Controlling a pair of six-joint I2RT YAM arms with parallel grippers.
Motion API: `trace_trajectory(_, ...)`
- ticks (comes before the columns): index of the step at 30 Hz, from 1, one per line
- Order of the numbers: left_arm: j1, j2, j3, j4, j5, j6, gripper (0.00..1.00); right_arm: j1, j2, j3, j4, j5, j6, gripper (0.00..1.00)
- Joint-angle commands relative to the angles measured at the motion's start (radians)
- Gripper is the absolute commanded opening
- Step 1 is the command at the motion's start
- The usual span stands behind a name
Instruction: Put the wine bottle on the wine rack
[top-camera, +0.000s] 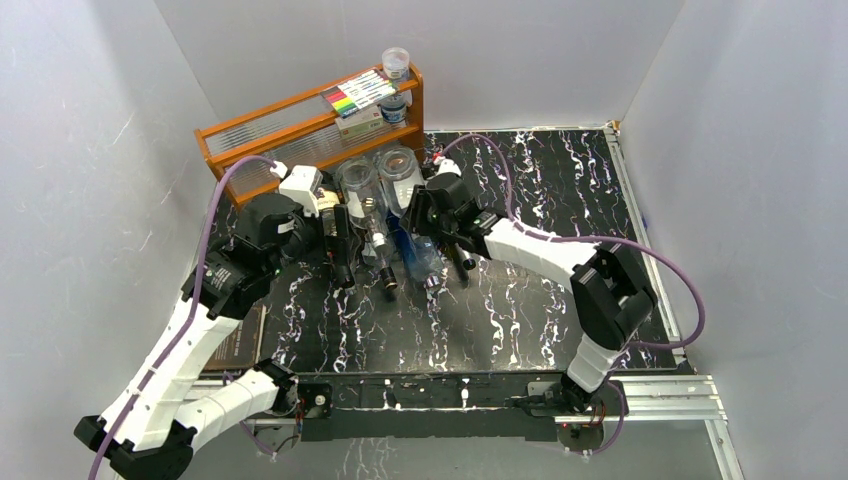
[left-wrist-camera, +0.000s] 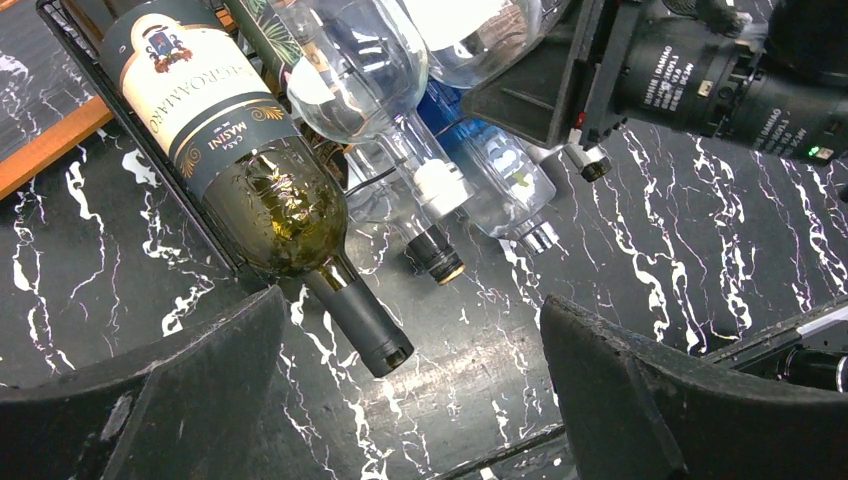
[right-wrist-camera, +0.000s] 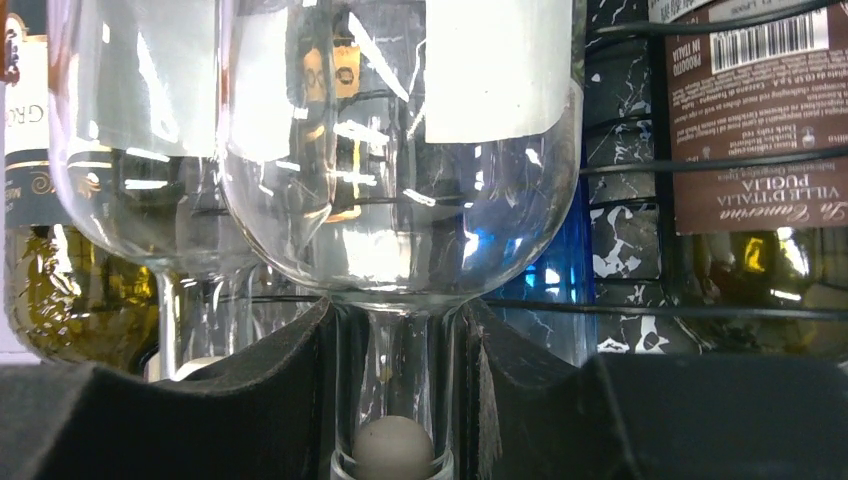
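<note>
Glass fills my right wrist view: my right pincer (right-wrist-camera: 398, 330) is closed on the neck of the clear wine bottle (right-wrist-camera: 400, 200), both pads (right-wrist-camera: 290, 400) against the glass near its pale stopper (right-wrist-camera: 392, 448). The bottle lies on its side among the others on the wine rack (right-wrist-camera: 700, 311), base toward the orange shelf (top-camera: 300, 120) and neck toward my bases. A second clear bottle (right-wrist-camera: 130, 150) lies just beside it on one side, with a blue bottle (right-wrist-camera: 560, 270) and a dark labelled bottle (right-wrist-camera: 760, 180) on the other. Whether it sits fully down in a wire cradle I cannot tell. My left pincer (left-wrist-camera: 412, 330) is spread wide and grips nothing, hovering over the marbled table (left-wrist-camera: 700, 220) just short of the mouth of a green bottle (left-wrist-camera: 240, 150) lying in the rack.
</note>
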Motion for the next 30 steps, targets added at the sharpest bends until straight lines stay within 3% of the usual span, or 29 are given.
trace_trajectory(1, -0.004, -0.02, 0.021, -0.02, -0.014, 0.015, 0.98, -0.006, 0.013, 0.157, 0.075, -0.009, -0.038, 0.3)
trace_trajectory(3, -0.005, -0.023, 0.022, -0.023, -0.017, 0.016, 0.98, -0.006, 0.034, 0.177, 0.048, -0.02, -0.042, 0.35)
trace_trajectory(9, -0.004, -0.029, 0.033, -0.038, -0.026, 0.021, 0.98, -0.007, 0.004, 0.142, 0.042, 0.032, -0.05, 0.75)
trace_trajectory(14, -0.004, -0.033, 0.044, -0.046, -0.038, 0.027, 0.98, -0.008, -0.083, 0.126, -0.018, 0.074, -0.11, 0.97)
trace_trajectory(24, -0.004, -0.1, 0.052, -0.076, -0.092, 0.018, 0.98, -0.008, -0.374, 0.024, -0.352, 0.259, -0.183, 0.98)
trace_trajectory(30, -0.006, -0.205, 0.08, -0.14, -0.204, 0.002, 0.98, -0.007, -0.592, 0.005, -0.657, 0.426, -0.137, 0.98)
